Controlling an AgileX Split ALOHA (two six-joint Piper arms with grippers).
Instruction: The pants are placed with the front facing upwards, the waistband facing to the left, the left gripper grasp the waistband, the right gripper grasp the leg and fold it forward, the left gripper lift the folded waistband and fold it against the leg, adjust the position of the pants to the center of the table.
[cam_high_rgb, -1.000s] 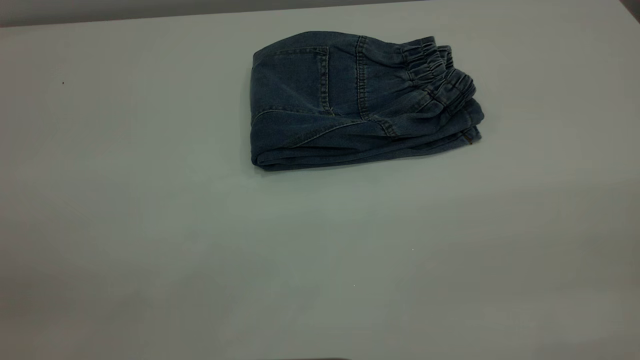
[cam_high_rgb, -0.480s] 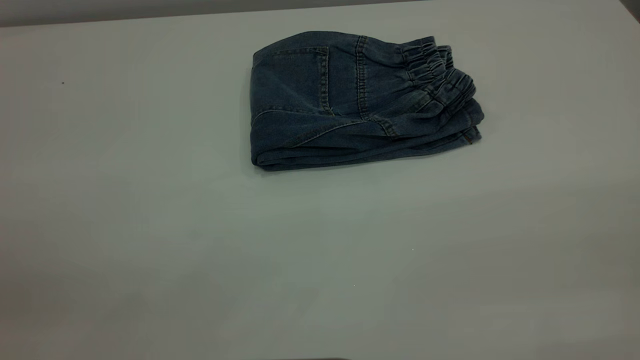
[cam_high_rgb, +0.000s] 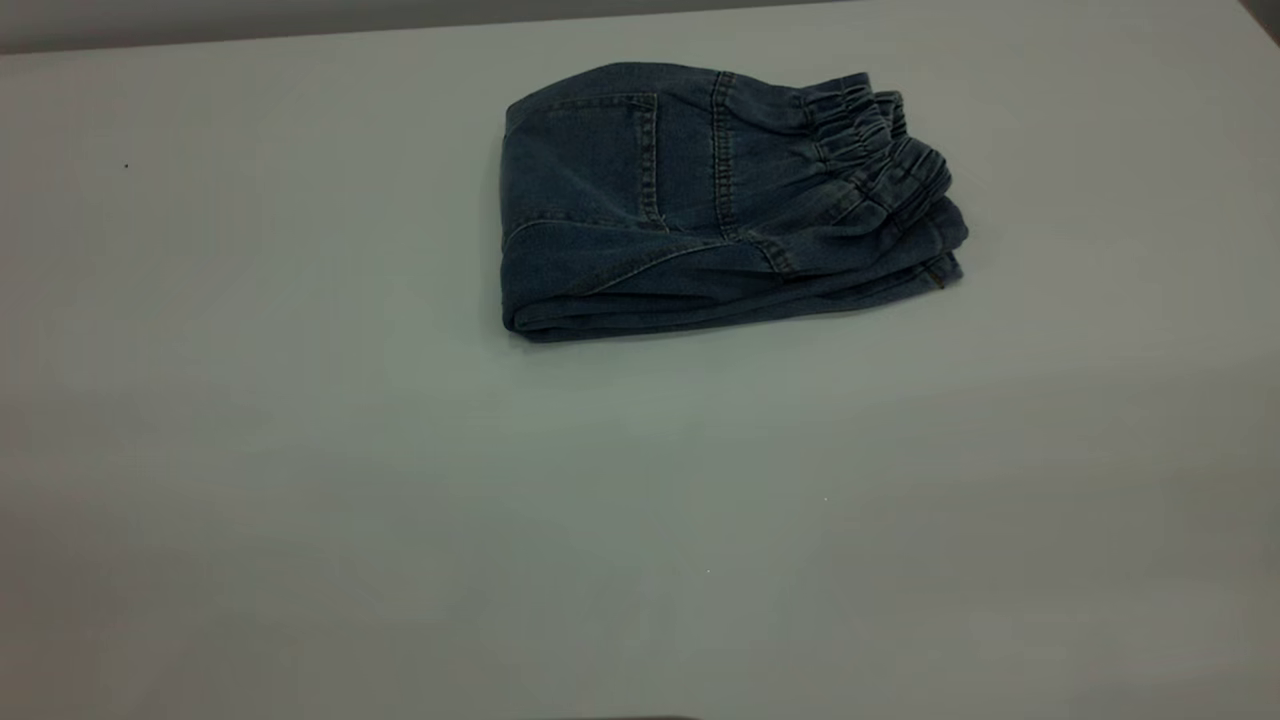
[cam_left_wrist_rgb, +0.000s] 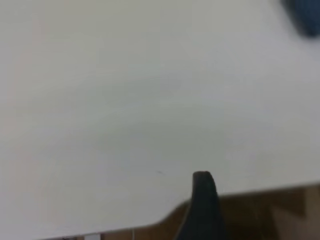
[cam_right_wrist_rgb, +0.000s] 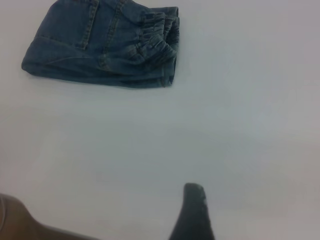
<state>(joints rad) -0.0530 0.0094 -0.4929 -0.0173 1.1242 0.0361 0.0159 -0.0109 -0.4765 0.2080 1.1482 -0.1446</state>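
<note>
the folded blue denim pants (cam_high_rgb: 720, 200) lay on the pale grey desk (cam_high_rgb: 300, 450), gathered waistband (cam_high_rgb: 880, 150) rightward; only the wrist views showed a black claw tip each, left claw (cam_left_wrist_rgb: 202, 200) and right claw (cam_right_wrist_rgb: 192, 210), their opening impossible to tell.

One pair of pants (cam_high_rgb: 700, 210) on one surface (cam_high_rgb: 300, 450).

The pants make a single folded bundle with one gathered waistband (cam_high_rgb: 880, 150) showing at its end, and one pocket outline stitched on the top face. Each wrist view shows one dark pincer finger: one of the left pincer (cam_left_wrist_rgb: 202, 200) over the near edge of the surface, one of the right pincer (cam_right_wrist_rgb: 192, 212) well apart from the pants.
</note>
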